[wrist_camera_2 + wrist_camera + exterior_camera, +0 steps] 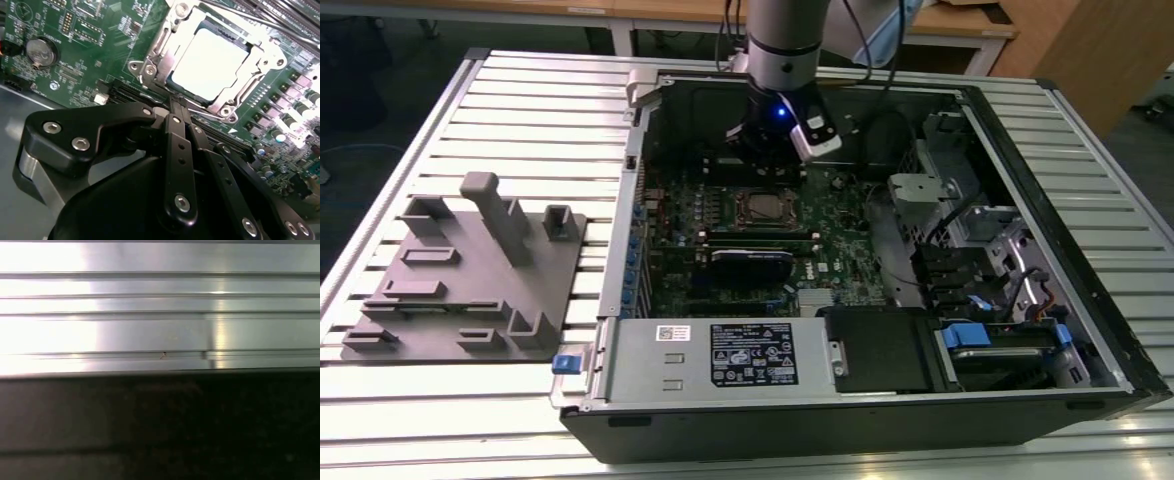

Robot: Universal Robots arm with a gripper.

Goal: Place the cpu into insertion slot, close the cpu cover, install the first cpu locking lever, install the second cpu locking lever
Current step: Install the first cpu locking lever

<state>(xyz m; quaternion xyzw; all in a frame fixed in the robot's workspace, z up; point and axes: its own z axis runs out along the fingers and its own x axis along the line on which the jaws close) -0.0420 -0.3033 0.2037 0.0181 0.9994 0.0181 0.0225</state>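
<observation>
The arm (pixel 783 40) reaches straight down into the open computer case (pixel 1067 330), its gripper (pixel 767 165) hanging just above the green circuit board (pixel 841 250) at the far side of the socket (pixel 761 207). In the second wrist view the gripper's (pixel 178 102) fingers (pixel 176 150) are pressed together with nothing between them, tips just beside the socket's rim. The chip (pixel 210 62) lies in the socket (pixel 150 70), with the metal cover (pixel 260 60) framing it.

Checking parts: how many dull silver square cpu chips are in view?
1: the dull silver square cpu, framed by the thin silvery metal cpu cover on the green circuit board; others could be hidden.
</observation>
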